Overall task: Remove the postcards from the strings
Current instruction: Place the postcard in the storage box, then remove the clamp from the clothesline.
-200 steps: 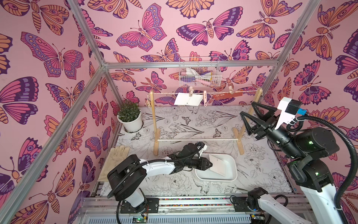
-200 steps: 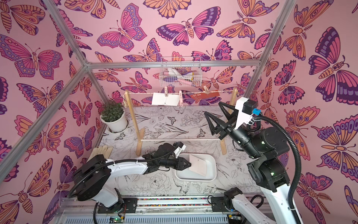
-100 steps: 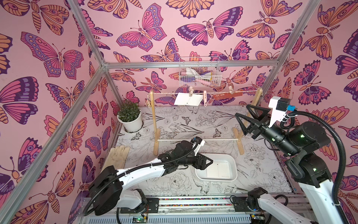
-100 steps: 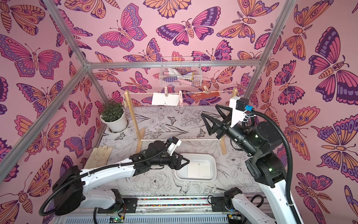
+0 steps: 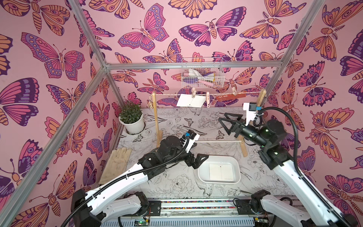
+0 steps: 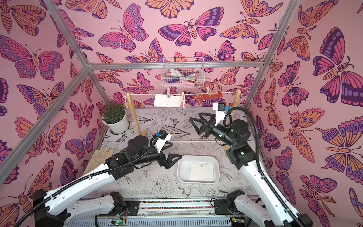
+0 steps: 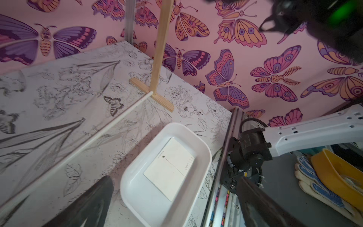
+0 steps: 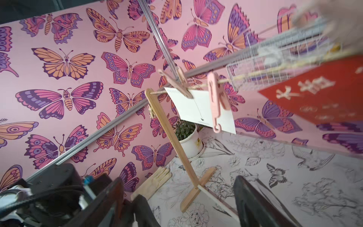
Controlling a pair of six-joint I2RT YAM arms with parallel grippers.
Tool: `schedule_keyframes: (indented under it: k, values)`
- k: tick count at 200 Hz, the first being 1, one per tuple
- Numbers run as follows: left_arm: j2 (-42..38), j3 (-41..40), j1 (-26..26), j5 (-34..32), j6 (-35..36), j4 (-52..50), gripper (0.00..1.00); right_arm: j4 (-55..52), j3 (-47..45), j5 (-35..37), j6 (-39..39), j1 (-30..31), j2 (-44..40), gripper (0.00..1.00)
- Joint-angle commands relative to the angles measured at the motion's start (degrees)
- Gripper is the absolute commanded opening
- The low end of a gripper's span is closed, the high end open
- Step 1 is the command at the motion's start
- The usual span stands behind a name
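Hanging from the string (image 5: 170, 94) across the wooden rack (image 5: 156, 119): two cards. The white card (image 5: 189, 100) is left of centre, clipped at its top edge by a pin (image 5: 193, 92). A second pin (image 5: 207, 100) dangles downward off the string at that card's right edge; can't tell if it bites the card. The red card (image 5: 231, 97), w/ white characters, hangs tilted near the right post under a third pin (image 5: 234, 90). Right wrist view gives the same line-up, red card (image 8: 314, 98) blurred and close

A third card (image 5: 221, 172), white w/ small print, lies flat inside the white tray (image 5: 238, 169) at front centre of the table (image 5: 172, 121), well apart from the string. Left wrist view shows it flat on the tray floor (image 7: 170, 169)

Left gripper (image 5: 198, 162) – raised, just beside the tray's left rim, apart from the card. Jaws spread wide, nothing between them; its fingers (image 7: 92, 200) frame the tray in the wrist view

Right gripper (image 5: 223, 123) – raised over the table, below the string, near the red card but not touching any card. Jaws wide apart, empty

Other bits: thin white rod (image 5: 216, 141) joining the rack's feet; plant pot (image 5: 133, 125) back left; gloves (image 5: 117, 163) along the left edge; wire basket (image 5: 202, 77) on the back wall above the string
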Motion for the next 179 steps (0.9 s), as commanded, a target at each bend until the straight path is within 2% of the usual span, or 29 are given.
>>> schedule_keyframes:
  k: [1, 15, 38, 61, 80, 106, 134, 179]
  values:
    - [-1.0, 0.5, 5.6, 4.9, 2.5, -2.6, 1.00, 21.0, -0.2, -4.5, 5.8, 0.3, 4.7, 0.87]
    - [-1.1, -0.2, 9.5, 9.0, 1.7, -0.6, 1.00, 24.7, 0.0, -4.5, 5.4, 0.6, 8.6, 0.87]
    - [-0.6, -1.2, 13.8, 13.3, 1.2, 2.0, 1.00, 39.6, -2.8, -3.2, 6.3, 1.0, 15.4, 0.87]
    - [0.8, -1.5, 15.5, 15.3, 1.6, 2.7, 1.00, 57.7, -4.4, -1.1, 7.3, 1.8, 23.4, 0.84]
    - [1.4, -1.8, 15.7, 15.6, 1.7, 3.3, 1.00, 65.4, -2.4, -0.4, 8.0, 2.0, 29.9, 0.82]
    - [1.9, -2.3, 15.7, 16.1, 1.3, 4.1, 1.00, 65.8, 1.6, -1.4, 6.0, 2.4, 35.6, 0.80]
    - [1.8, -2.7, 15.7, 15.9, 1.5, 4.0, 1.00, 65.8, 2.8, -0.1, 1.4, 3.2, 36.0, 0.79]
    - [1.8, -2.8, 15.7, 15.9, 1.6, 3.7, 1.00, 65.8, 3.4, 2.5, -1.1, 3.2, 35.4, 0.79]
